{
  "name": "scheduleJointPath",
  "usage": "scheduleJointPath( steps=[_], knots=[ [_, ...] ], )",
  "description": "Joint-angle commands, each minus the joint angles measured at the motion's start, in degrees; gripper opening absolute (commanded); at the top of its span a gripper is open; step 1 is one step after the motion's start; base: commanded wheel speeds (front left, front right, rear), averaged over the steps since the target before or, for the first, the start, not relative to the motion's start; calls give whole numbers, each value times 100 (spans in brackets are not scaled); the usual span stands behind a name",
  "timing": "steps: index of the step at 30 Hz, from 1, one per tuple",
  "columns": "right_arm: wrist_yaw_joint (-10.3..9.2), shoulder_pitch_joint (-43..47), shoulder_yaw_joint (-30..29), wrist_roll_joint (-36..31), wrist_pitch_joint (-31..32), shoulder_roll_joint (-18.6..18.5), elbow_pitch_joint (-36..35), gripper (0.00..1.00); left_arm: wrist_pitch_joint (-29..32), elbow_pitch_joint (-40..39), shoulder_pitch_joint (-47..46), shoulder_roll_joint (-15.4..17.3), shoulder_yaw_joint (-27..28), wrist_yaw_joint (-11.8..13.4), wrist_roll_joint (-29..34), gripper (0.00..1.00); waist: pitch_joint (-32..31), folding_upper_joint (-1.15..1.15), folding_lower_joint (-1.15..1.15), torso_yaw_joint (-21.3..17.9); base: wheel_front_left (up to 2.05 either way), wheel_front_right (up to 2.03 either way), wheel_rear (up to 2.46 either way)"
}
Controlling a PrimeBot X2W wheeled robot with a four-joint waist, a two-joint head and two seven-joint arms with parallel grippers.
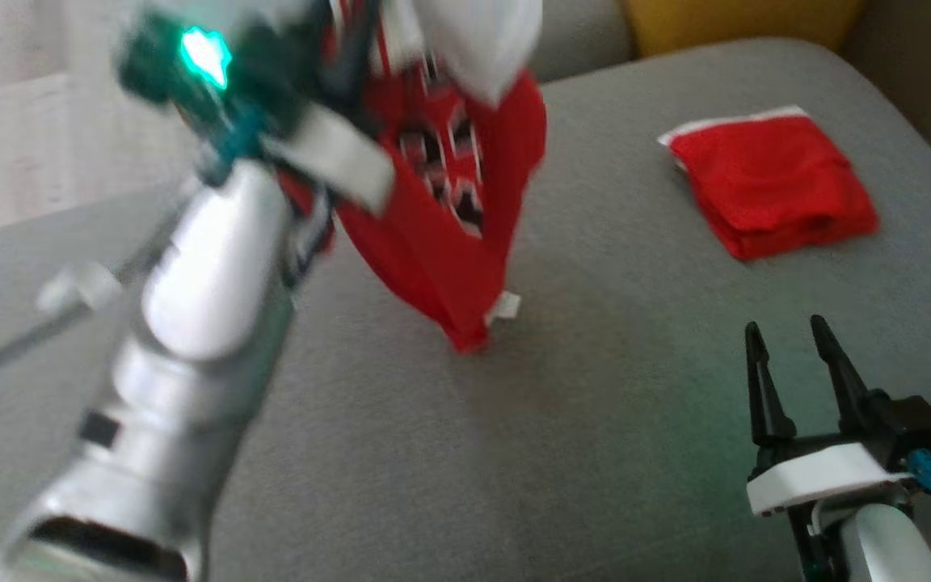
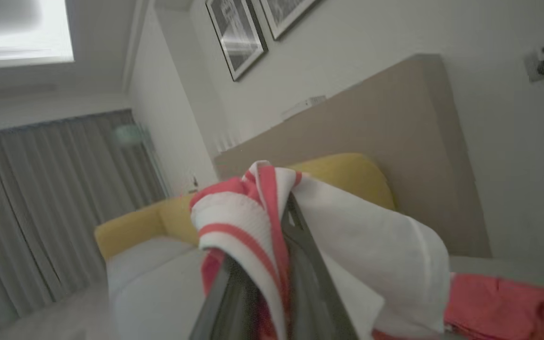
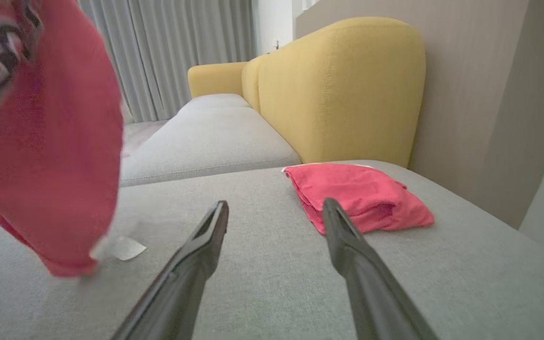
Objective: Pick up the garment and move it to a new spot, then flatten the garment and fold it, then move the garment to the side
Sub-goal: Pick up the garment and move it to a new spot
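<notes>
Well, the left gripper (image 2: 293, 222) is raised above the grey sofa seat (image 1: 595, 420) with its two dark fingers pressed together on a bunch of cloth. It is pinching the garment (image 1: 441, 242), a red piece with white parts and a dark-and-white pattern on it. The garment hangs down from that grip in a long point, and its lowest tip, with a small white tag (image 1: 506, 307), comes right down to the cushion; whether it touches I cannot tell. From the left wrist, white and red-striped fabric is bunched over the fingers. The left arm and garment look blurred in the head view.

Over at the lower right, the right gripper (image 1: 785, 327) hovers low over the seat, its fingers spread wide with nothing between them. Beyond it, well apart from the hanging garment, a folded red cloth (image 1: 773, 194) with a white edge lies flat on the seat near the yellow backrest (image 3: 343, 85). Grey curtains (image 3: 168, 47) hang at the far end of the sofa, and framed pictures (image 2: 236, 38) are on the wall.
</notes>
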Motion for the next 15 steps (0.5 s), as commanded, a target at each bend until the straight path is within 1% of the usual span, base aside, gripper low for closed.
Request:
scheduleJointPath(
  steps=[1, 4, 7, 8, 9, 11, 13, 15],
  knots=[
    [39, -304, 166, 1, -21, 55, -240, 100, -86, 58, 188, 121, 3, -36, -1, 0, 359, 0, 1, -372, 0, 0, 0],
    [39, -375, 227, -2, -21, 109, -243, 100, -303, 549, 780, -34, -406, -166, -51, 0, 639, 0, 1, -460, 0, 0, 0],
    [39, -483, 368, 56, -21, 153, -187, 100, -595, 1152, 1327, -152, -951, -289, -55, 0, 862, 0, 1, -490, 0, 0, 0],
    [39, -519, 382, 136, -21, 174, -161, 100, -661, 1338, 1465, -177, -1111, -310, -56, 52, 932, 0, 1, -486, 0, 0, 0],
    [39, -564, 413, 206, -21, 192, -148, 100, -716, 1498, 1581, -196, -1230, -325, -85, 100, 993, 0, 1, -476, 0, 0, 0],
    [39, -634, 510, 285, -21, 215, -126, 100, -825, 1590, 1755, -219, -1367, -347, -226, 100, 1061, 0, 1, -428, 0, 0, 0],
    [39, -664, 593, 325, -21, 228, -98, 100, -867, 1329, 1937, -226, -1442, -338, -450, 100, 1057, 0, 1, -330, 0, 0, 0],
    [39, -641, 641, 332, -21, 235, -58, 100, -872, 777, 2166, -228, -1451, -133, -528, 100, 971, 0, 1, -185, 0, 0, 0]
  ],
)
